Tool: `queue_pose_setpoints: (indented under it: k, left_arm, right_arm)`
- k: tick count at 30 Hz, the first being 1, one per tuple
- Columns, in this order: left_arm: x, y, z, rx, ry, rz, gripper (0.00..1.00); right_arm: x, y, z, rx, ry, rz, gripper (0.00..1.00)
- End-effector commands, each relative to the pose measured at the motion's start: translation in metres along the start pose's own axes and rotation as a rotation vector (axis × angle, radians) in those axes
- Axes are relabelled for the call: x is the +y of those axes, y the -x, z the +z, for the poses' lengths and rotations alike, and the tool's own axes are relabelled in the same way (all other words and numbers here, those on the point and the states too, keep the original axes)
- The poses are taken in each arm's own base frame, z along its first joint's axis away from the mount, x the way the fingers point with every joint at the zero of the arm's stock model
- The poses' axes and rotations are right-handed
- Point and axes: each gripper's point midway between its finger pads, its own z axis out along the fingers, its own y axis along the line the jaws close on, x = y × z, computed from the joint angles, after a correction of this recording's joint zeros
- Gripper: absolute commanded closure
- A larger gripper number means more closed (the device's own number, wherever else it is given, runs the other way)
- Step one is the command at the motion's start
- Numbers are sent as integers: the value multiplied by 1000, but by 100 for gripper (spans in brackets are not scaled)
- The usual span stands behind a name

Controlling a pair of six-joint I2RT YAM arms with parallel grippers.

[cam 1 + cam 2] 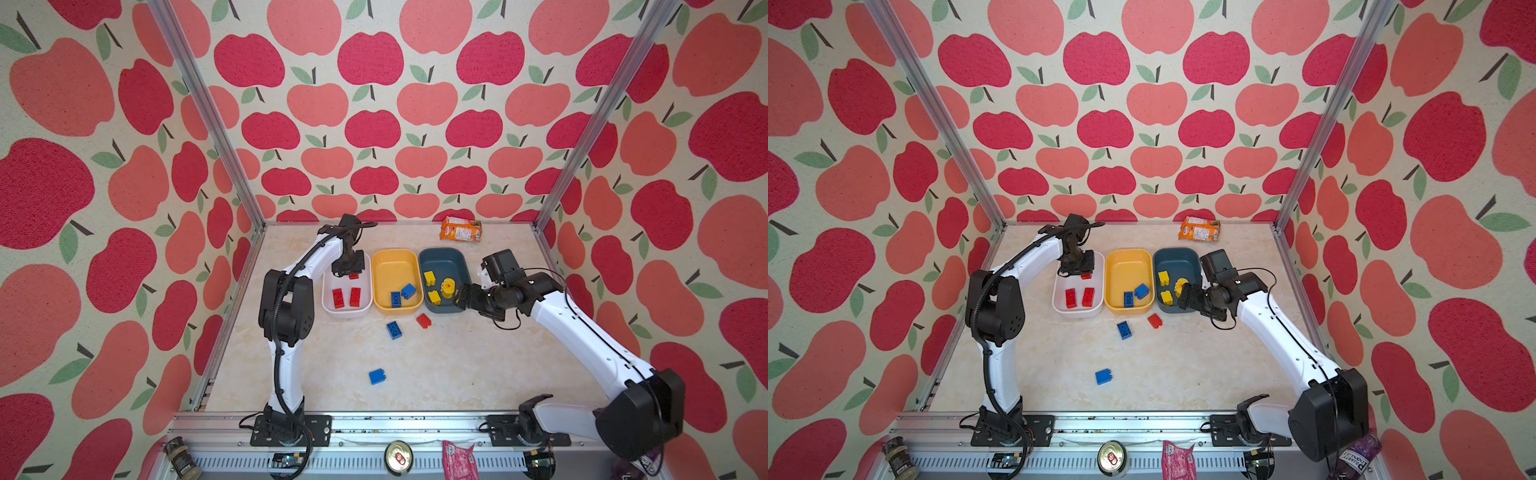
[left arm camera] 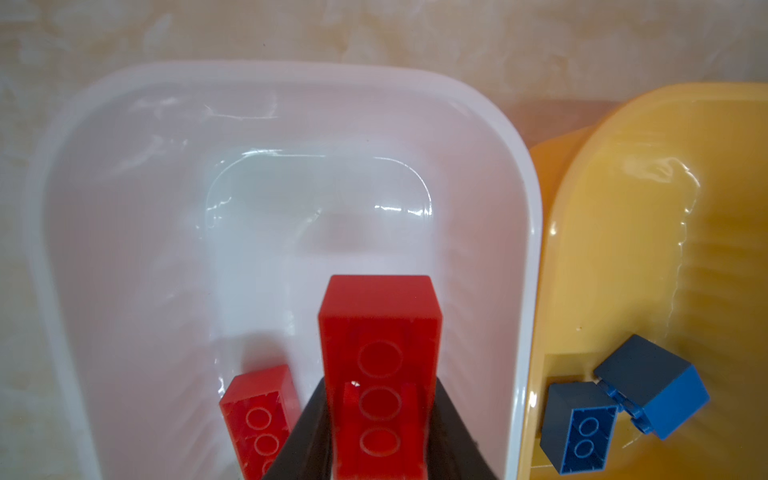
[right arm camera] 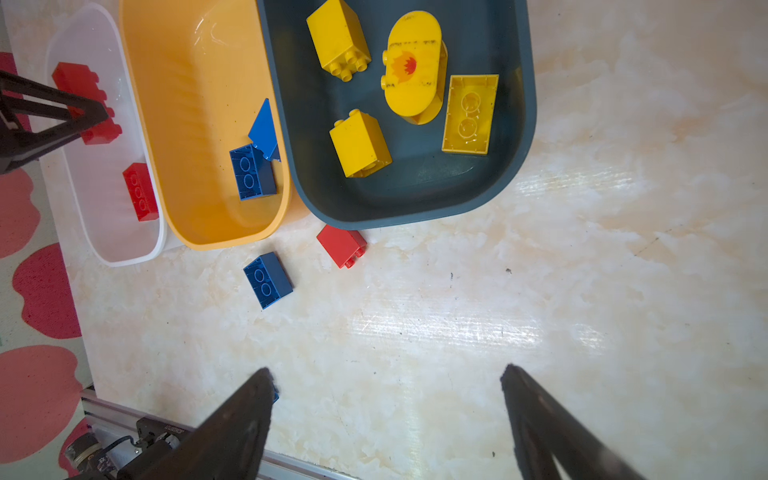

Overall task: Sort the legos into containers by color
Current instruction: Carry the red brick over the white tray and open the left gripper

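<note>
The left gripper (image 2: 380, 384) is clamped tight on a chunky red plastic brick (image 2: 380, 324) above the far end of the shallow white plastic tub (image 1: 347, 315), the leftmost of three. The left wrist view cuts off that brick's end, and in both top views the gripper body hides all but a sliver. The right gripper (image 3: 386, 372), fingers spread wide and empty, hovers at the near right corner of the dark blue-grey tub (image 1: 442, 262). In the top views it all but hides one of the tub's four yellow pieces: a far cube (image 3: 338, 39), a near cube (image 3: 360, 143), an upturned flat brick (image 3: 469, 114) and a rounded piece with a flame mark (image 3: 415, 66). There are four red bricks: one held, a left red brick (image 1: 338, 298) and a right red brick (image 1: 355, 297) lying in the white tub, and a loose red brick (image 1: 423, 321) on the marble-look tabletop (image 1: 457, 365). Four are blue: an upturned blue brick (image 1: 395, 299) and a tilted blue brick (image 1: 409, 291) in the middle yellow tub (image 1: 392, 270), a loose blue brick (image 1: 394, 330) just near the tubs, and a nearest blue brick (image 1: 376, 376). The print on the orange snack packet (image 1: 461, 228) at the far edge is too small to read.
</note>
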Motion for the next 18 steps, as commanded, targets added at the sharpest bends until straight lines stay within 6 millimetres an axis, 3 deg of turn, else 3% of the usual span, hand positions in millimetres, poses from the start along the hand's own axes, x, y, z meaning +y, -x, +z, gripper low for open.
queue_pose_setpoints:
  k: [1, 5, 10, 18]
  left_arm:
    - [-1, 9, 8, 7, -5, 41, 81]
    - [2, 12, 18, 19, 2, 43, 78]
    - [1, 13, 19, 22, -2, 36, 64]
    - [0, 8, 8, 11, -12, 28, 53]
  right_arm:
    - [-10, -10, -3, 8, -39, 30, 11]
    - [-13, -14, -3, 8, -50, 40, 11]
    - [-14, -16, -3, 13, -54, 43, 11]
    - [-12, -17, 1, 25, -52, 26, 11]
